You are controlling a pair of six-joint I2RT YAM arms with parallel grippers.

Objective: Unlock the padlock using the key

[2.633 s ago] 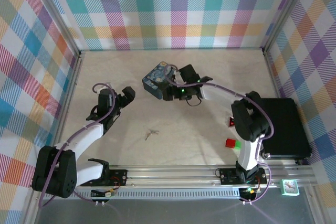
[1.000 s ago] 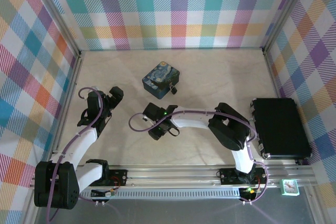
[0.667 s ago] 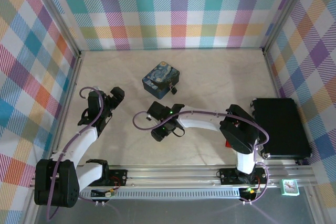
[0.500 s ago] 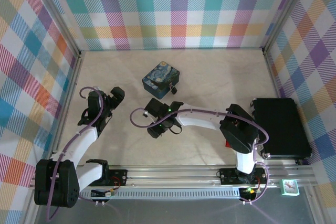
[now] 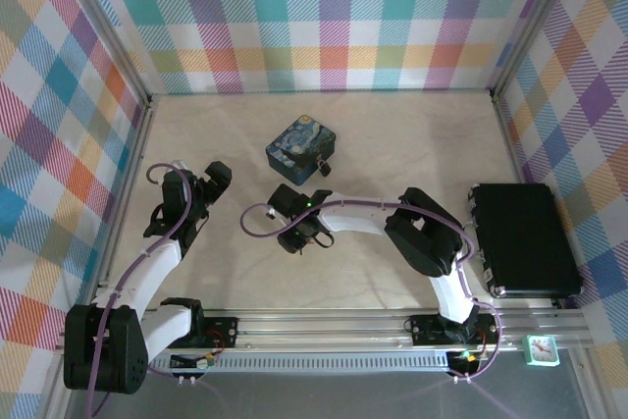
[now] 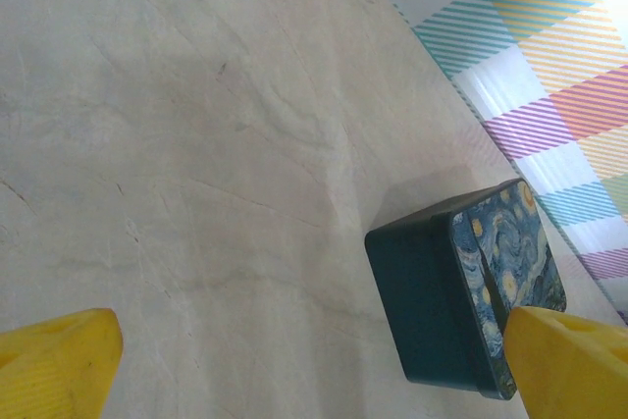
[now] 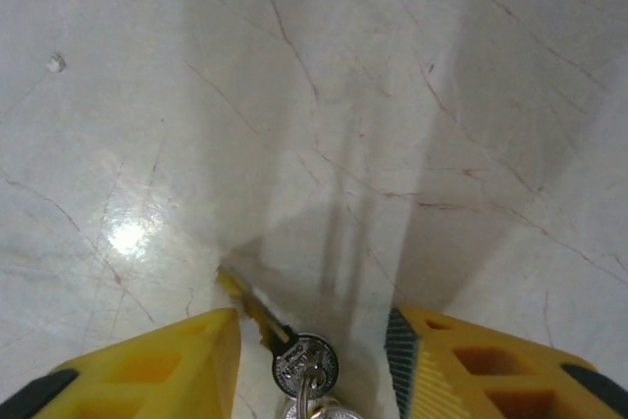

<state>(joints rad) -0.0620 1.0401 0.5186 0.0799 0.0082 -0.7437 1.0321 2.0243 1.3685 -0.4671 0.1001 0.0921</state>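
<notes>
The key (image 7: 304, 365) lies flat on the pale table, a small silvery bunch with its round head on a ring and its blade pointing up-left. My right gripper (image 7: 312, 333) is open and straddles it; the left fingertip (image 7: 186, 350) is close to the blade and the right fingertip (image 7: 442, 355) stands clear of the head. From above, the right gripper (image 5: 297, 235) points down at the table and hides the key. The tiny black padlock (image 5: 322, 171) hangs at the near corner of the blue starry tin (image 5: 302, 147). My left gripper (image 5: 213, 182) is open, left of the tin (image 6: 461, 306).
A black case (image 5: 522, 238) lies flat at the right side of the table. Plaid walls (image 5: 324, 17) close in the back and both sides. A metal rail (image 5: 324, 323) carrying the arm bases runs along the near edge.
My right arm left the tin and came down over the key in mid-table; in the last second it shifted slightly and its jaws narrowed. The left arm drew back to the left.
</notes>
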